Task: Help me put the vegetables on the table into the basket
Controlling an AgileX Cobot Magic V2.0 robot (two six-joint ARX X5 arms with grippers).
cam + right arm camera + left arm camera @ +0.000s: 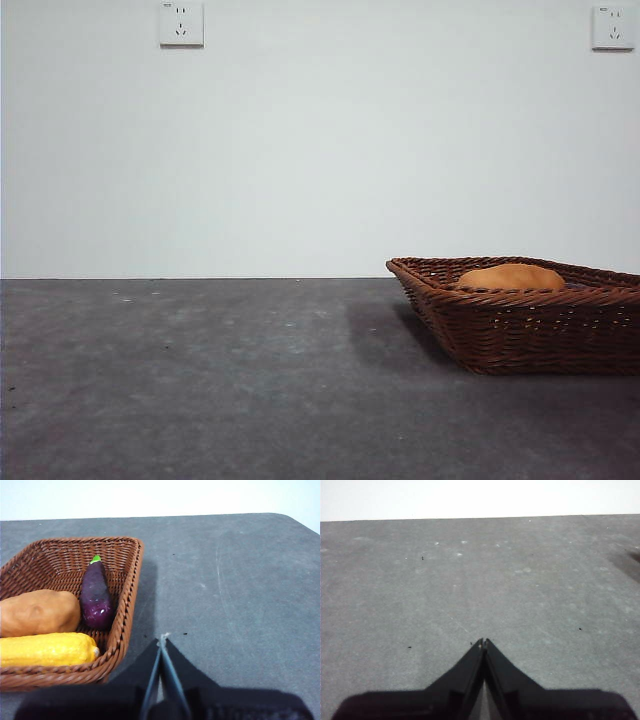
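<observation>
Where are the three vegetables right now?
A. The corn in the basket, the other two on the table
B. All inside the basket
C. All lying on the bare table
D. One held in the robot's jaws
B: the right wrist view shows the corn, the potato and the eggplant lying together inside the basket, with both pairs of jaws shut on nothing.

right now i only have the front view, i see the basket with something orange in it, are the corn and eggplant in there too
Observer: Yes. The right wrist view shows the corn cob lying in the basket beside the potato.
Operator: and the eggplant
Observer: The eggplant lies in the basket too, next to the potato.
Operator: pincers holding anything
Observer: No. The left pincer and right pincer are both shut and empty over the table.
</observation>
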